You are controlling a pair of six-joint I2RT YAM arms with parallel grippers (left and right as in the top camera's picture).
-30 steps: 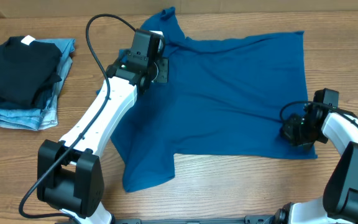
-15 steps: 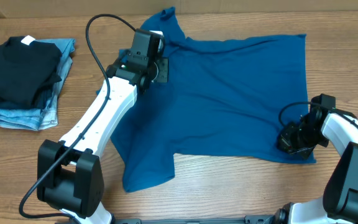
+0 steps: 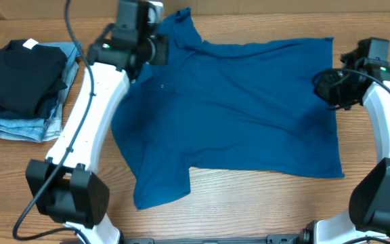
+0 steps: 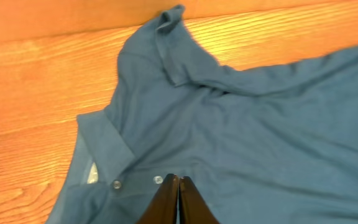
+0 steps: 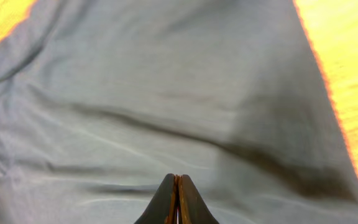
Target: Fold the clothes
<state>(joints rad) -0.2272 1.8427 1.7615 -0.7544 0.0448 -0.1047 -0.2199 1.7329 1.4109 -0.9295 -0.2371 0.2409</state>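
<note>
Soft, even light is falling from above in the overhead view, and the arms (image 3: 87, 115) are laying faint dark patches on the shirt (image 3: 249, 102). Both wrist views are running oversaturated (the table (image 4: 30, 74) is glowing orange, nearly burning out at the right one's edges). The right wrist picture is smearing slightly, its folds throwing dim shadows
</note>
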